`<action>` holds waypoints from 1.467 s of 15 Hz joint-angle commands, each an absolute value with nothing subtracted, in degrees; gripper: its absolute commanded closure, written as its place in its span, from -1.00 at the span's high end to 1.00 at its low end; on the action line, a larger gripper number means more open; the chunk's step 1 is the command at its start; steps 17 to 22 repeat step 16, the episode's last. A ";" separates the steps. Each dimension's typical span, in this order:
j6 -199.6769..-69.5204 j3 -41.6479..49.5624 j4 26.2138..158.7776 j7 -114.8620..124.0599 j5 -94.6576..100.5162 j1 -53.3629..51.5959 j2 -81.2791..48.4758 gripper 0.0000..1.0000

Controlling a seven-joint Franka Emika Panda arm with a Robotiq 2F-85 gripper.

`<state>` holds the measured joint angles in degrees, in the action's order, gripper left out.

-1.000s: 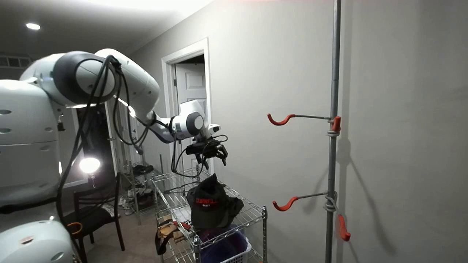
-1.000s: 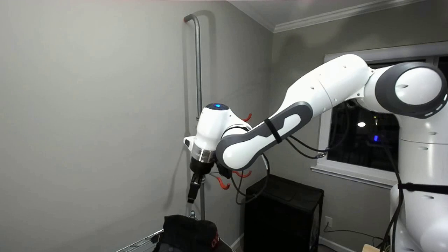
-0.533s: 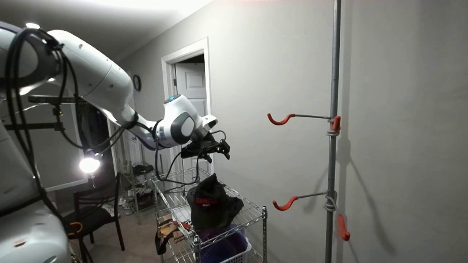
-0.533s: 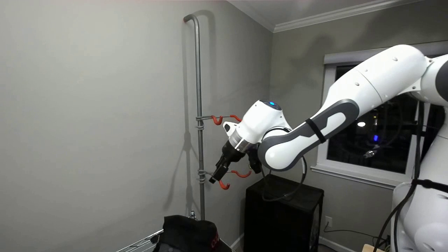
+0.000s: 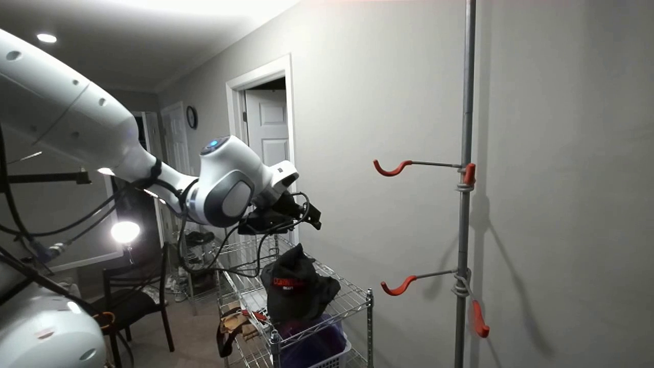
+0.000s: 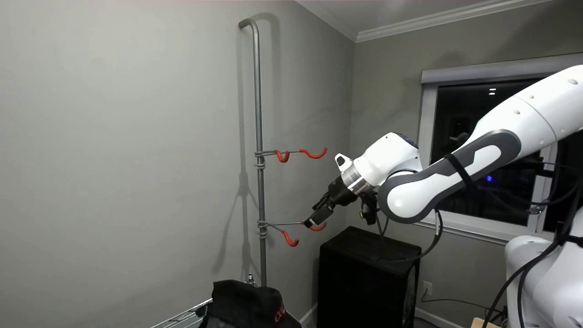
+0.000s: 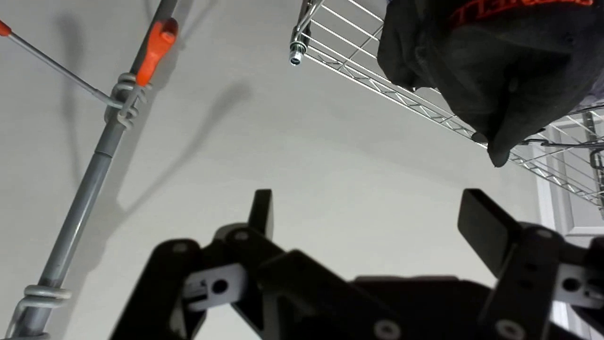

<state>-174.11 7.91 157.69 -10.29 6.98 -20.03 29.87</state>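
My gripper (image 7: 373, 208) stands open in the wrist view, its two black fingers far apart with only grey wall seen between them. A black cap (image 5: 296, 291) with red lettering sits on top of the wire shelf (image 5: 352, 304); I hold nothing. In the wrist view the cap (image 7: 500, 71) appears at the upper right, beyond the fingers and apart from them. The gripper (image 6: 310, 222) is tilted down toward the wall in an exterior view, overlapping a red hook there. The cap (image 6: 246, 303) shows at the bottom of that view, partly cut off.
A grey pole (image 5: 464, 230) stands against the wall with red-tipped hooks (image 5: 401, 287) sticking out. Below the shelf top is a white basket (image 5: 332, 358) with something purple. A black cabinet (image 6: 369, 273) stands near the window, and a dark chair (image 5: 127, 301) lies behind the arm.
The gripper has drawn back from above the cap toward the arm's base, turning from nearly straight down to a forward tilt. The cap and shelf have stayed put.
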 commanded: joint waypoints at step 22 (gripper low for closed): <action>-172.29 15.07 159.01 -17.46 3.72 -24.33 33.32 1.00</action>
